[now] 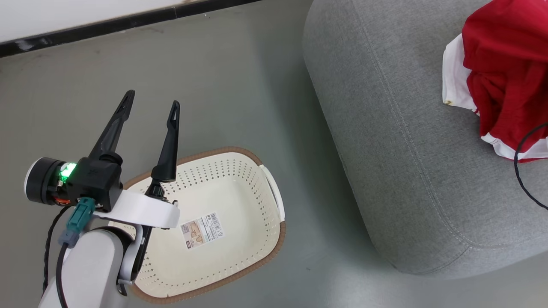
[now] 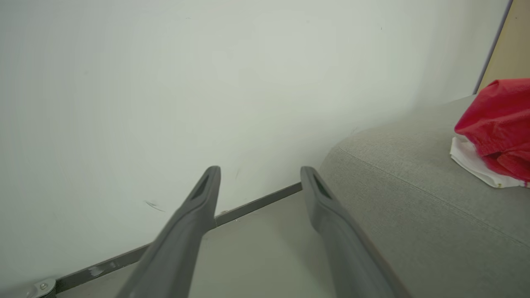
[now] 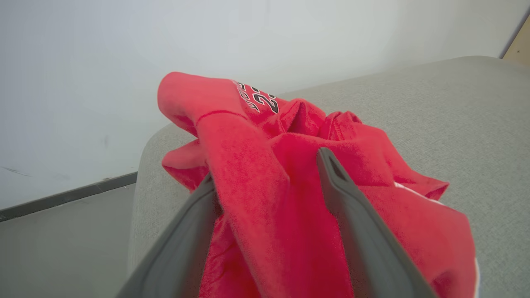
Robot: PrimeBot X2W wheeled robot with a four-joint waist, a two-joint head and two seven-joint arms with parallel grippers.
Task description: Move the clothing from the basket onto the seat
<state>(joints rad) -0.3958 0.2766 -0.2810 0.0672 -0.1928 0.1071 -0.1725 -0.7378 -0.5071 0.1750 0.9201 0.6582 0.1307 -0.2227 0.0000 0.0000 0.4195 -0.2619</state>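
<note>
Left gripper (image 1: 152,97) nearest, fingers released and spread, raised over the left end of the basket (image 1: 265,214). Basket on the floor (image 1: 214,77), long axis lower-left to upper-right, 1 paper label (image 1: 202,230) inside. Clothing (image 1: 505,64) heaped on the seat (image 1: 398,141), well apart from basket. Right gripper (image 3: 267,165) fingers released, splayed, red fabric draped between.

1 seat (image 1: 385,149) | 1 basket (image 1: 239,171), beside seat | 1 red clothing heap (image 1: 505,64), on seat | 1 paper label (image 1: 202,229), inside basket
</note>
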